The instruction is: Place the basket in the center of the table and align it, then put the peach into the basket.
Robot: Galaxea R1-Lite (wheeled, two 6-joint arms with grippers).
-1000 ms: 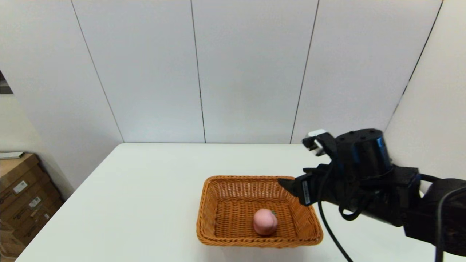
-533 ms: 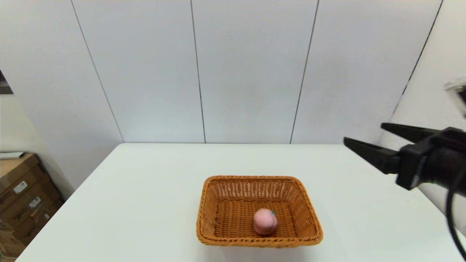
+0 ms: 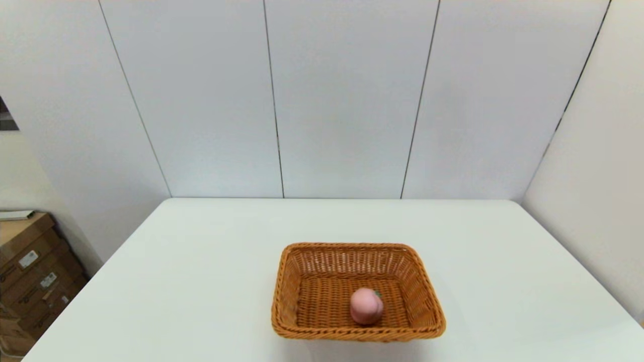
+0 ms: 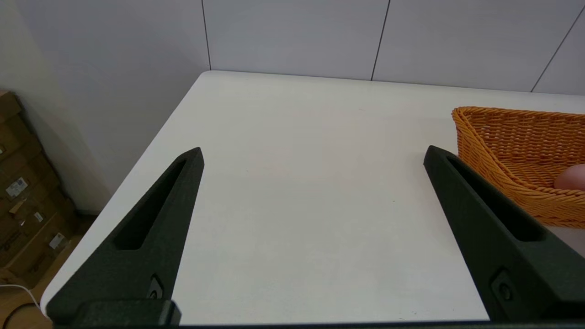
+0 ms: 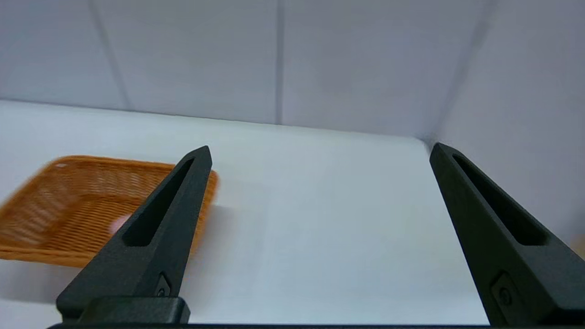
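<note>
Table: white. Basket sits mid-table toward the near edge, squared to it. Peach lies inside on the basket floor. Left gripper and right gripper both spread wide, empty, off to either side.

Pale grey wall panels with thin dark vertical seams fill the upper frame. At the lower left, stacked cardboard boxes bearing small white labels stand against the side wall. Soft, even light throughout.

Bright even light, soft shadows, blurred right wrist view
</note>
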